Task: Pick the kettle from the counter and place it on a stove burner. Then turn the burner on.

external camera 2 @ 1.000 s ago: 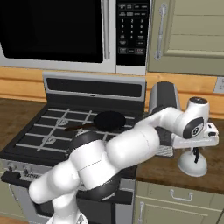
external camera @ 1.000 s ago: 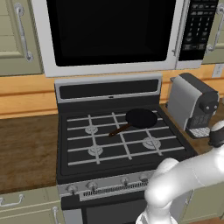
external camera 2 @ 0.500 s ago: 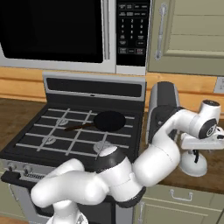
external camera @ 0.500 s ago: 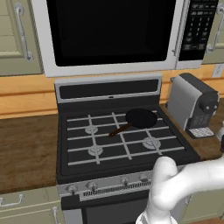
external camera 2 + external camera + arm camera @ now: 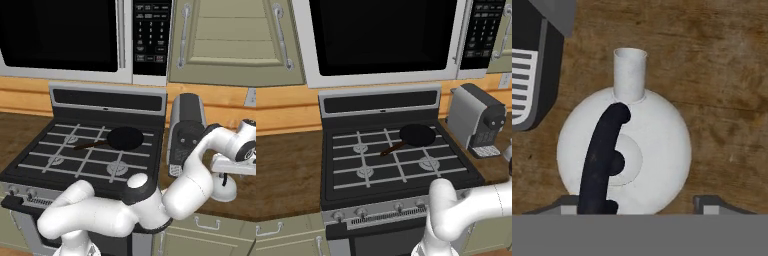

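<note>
A: Where is the kettle [image 5: 624, 150] standing at this moment?

B: It is standing on the counter [image 5: 722, 75], to the right of the stove, just beside the coffee machine [image 5: 186, 132]. In the right base view I am seeing it under the hand, near the right edge [image 5: 223, 186].

A: And the gripper [image 5: 639, 205]?

B: It is hanging directly above the kettle. The jaws are standing wide, one tip on each side of the body, and they are holding nothing.

A: How to take it well?

B: I think the fingers should be closing on the black handle [image 5: 602, 160], not on the round body, which is too wide and smooth. So the hand is needing to centre over the handle, with the jaws across its thin side, then go down straight. It should be keeping away from the coffee machine during the lift.

A: And after?

B: The pan [image 5: 417, 135] is sitting on the far right burner, so a free burner [image 5: 429, 163] is the better choice.
</note>
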